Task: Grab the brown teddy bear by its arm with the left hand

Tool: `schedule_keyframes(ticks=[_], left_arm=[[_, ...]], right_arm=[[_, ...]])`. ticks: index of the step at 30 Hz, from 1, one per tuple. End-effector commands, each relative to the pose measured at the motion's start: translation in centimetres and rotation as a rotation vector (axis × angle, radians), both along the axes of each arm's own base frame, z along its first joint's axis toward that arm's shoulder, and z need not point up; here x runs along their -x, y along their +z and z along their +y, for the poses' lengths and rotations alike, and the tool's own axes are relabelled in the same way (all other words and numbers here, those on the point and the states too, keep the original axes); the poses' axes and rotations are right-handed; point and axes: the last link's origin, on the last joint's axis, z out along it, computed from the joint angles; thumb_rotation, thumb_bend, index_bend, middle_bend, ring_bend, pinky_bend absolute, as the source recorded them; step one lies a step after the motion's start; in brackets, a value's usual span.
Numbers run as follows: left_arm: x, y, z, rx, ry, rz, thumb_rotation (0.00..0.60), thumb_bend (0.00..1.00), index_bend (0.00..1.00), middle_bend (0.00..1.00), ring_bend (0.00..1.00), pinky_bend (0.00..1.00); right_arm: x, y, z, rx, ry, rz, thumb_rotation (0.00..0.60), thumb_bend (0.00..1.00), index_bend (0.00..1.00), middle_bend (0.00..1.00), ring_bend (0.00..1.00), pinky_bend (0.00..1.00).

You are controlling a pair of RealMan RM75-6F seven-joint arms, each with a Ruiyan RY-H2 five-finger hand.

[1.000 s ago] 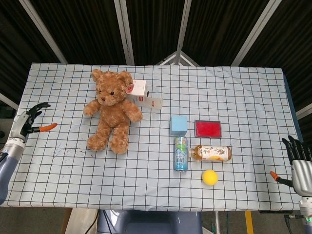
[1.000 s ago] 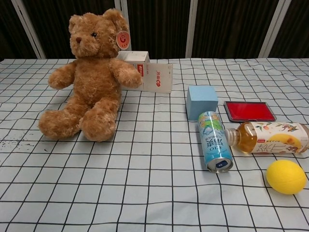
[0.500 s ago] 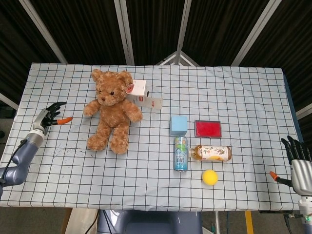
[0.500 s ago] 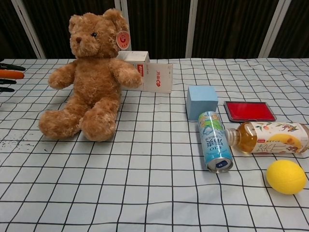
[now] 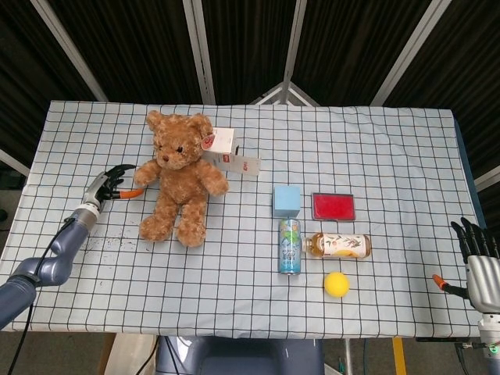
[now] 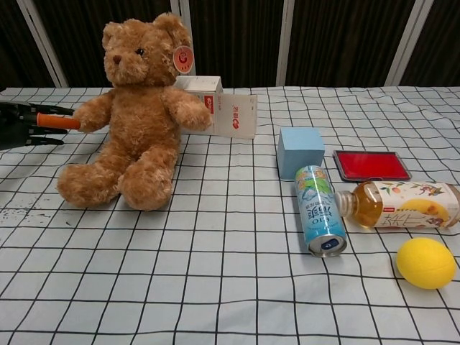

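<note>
A: Head view puts the left robot hand (image 5: 112, 185) low over the table (image 5: 391, 156) at the left side, fingers spread and holding nothing, the orange-tipped thumb (image 6: 59, 121) reaching up to the brown teddy bear (image 5: 178, 176) at the end of its arm (image 6: 92, 113). Whether it actually touches the plush I cannot tell.

B: And the right robot hand (image 5: 479, 266)?

A: Parked off the near right corner, fingers straight and apart, holding nothing.

B: Where does the bear sit?

A: Upright in the far left part of the table, legs toward the near edge, the targeted arm sticking out leftward toward the left robot hand.

B: How should it handle?

A: I judge it light and soft; the fur will squash and may slip, so close around the arm's middle rather than its rounded tip.

B: Anything in the way?

A: A white carton (image 5: 228, 151) lies against the bear's far right side, opposite the approach. The blue block (image 5: 287, 200), red pad (image 5: 333, 206), can (image 5: 290, 246), bottle (image 5: 337, 245) and yellow ball (image 5: 336, 283) lie well apart to the right.
</note>
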Motion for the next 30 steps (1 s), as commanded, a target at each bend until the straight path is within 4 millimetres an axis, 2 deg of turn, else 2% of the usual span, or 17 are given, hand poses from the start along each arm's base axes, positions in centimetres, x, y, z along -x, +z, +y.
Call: schedule_keyframes(ticks=[1, 9, 24, 30], left_arm=[[-0.51, -0.53, 0.32, 0.003, -0.015, 0.010, 0.600, 0.28, 0.23, 0.10, 0.00, 0.00], [-1.16, -1.06, 0.62, -0.021, -0.029, 0.003, 0.600, 0.33, 0.27, 0.15, 0.00, 0.00], [-0.86, -1.15, 0.75, -0.061, -0.010, -0.003, 0.600, 0.38, 0.35, 0.23, 0.00, 0.00], [-0.98, -1.23, 0.81, -0.066, -0.014, 0.005, 0.600, 0.45, 0.39, 0.27, 0.00, 0.00]], right_arm=[[0.01, -0.01, -0.01, -0.001, -0.001, 0.000, 0.600, 0.13, 0.05, 0.02, 0.00, 0.00], [-0.02, 0.05, 0.00, 0.001, 0.000, -0.001, 0.600, 0.13, 0.05, 0.02, 0.00, 0.00], [-0.07, -0.03, 0.01, 0.000, -0.006, 0.000, 0.600, 0.13, 0.05, 0.02, 0.00, 0.00], [-0.08, -0.02, 0.04, 0.001, -0.008, -0.003, 0.600, 0.13, 0.05, 0.02, 0.00, 0.00]])
